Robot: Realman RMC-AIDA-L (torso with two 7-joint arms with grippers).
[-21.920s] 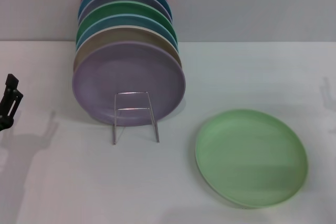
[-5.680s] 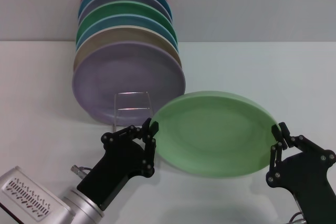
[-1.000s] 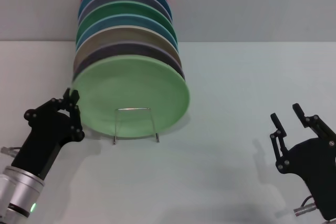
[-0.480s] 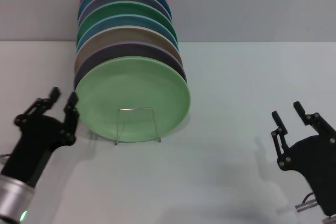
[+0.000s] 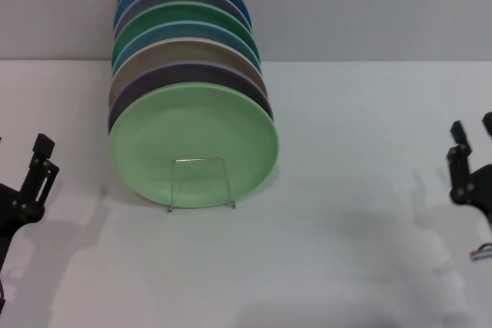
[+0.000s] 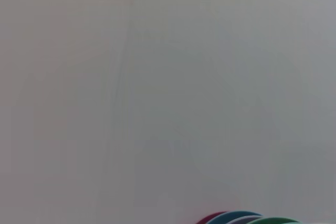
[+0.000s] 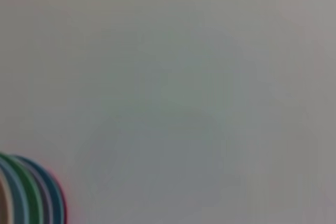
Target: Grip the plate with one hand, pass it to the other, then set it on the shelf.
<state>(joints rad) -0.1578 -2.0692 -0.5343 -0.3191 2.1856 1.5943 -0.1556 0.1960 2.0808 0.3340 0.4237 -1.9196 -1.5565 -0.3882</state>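
The pale mint-green plate (image 5: 194,128) stands upright at the front of the row in the silver wire shelf (image 5: 201,161), leaning on the plates behind it. My left gripper (image 5: 19,151) is at the far left edge of the head view, open and empty, well clear of the plate. My right gripper (image 5: 473,128) is at the far right edge, open and empty. Neither wrist view shows the mint plate or any fingers.
Several coloured plates (image 5: 184,36) stand in a row behind the mint one, the lilac plate among them. Their top edges show in the left wrist view (image 6: 247,219) and the right wrist view (image 7: 29,192). A white table (image 5: 330,251) spreads around the rack, with a grey wall behind.
Both grippers have drawn back outward, the left toward the left edge and the right toward the right edge. The plate stays upright in the rack.
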